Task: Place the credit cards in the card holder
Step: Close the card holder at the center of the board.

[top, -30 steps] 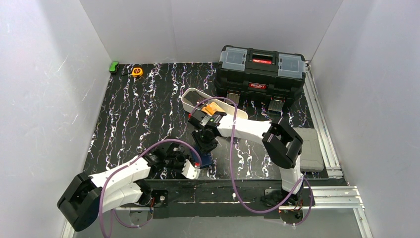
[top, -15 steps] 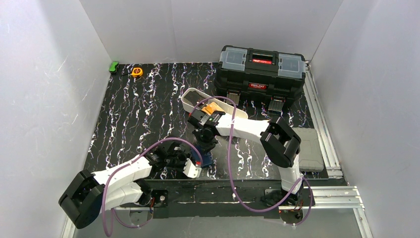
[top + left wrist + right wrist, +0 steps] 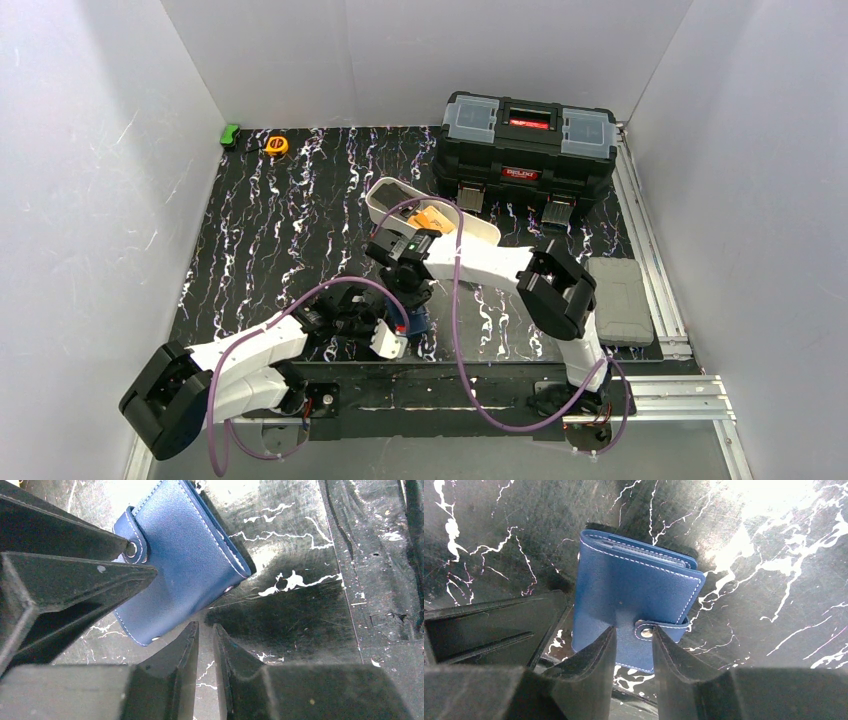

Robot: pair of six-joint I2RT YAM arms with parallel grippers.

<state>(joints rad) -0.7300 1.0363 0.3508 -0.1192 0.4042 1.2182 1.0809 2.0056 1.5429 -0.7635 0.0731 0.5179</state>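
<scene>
The card holder [image 3: 417, 321] [image 3: 180, 555] [image 3: 634, 595] is a navy wallet lying folded on the black marbled table near its front edge, its snap tab [image 3: 651, 629] fastened. My right gripper [image 3: 408, 292] [image 3: 633, 632] hangs over it, open, with one fingertip on each side of the snap. Just in front of the wallet's corner, my left gripper [image 3: 398, 335] [image 3: 205, 628] is all but shut, with only a thin slit and bare table between the fingers. An orange-yellow credit card [image 3: 431, 217] lies in the white tray [image 3: 388, 203]. Grey card edges [image 3: 639, 550] show in the wallet's fold.
A big black toolbox [image 3: 527, 140] stands at the back right, just behind the tray. A yellow tape measure [image 3: 277, 145] and a small green object [image 3: 231, 135] lie at the back left corner. A grey case [image 3: 620, 300] sits on the table at its right edge.
The right arm's wrist has shifted left and slightly nearer over the wallet. The left arm has barely moved.
</scene>
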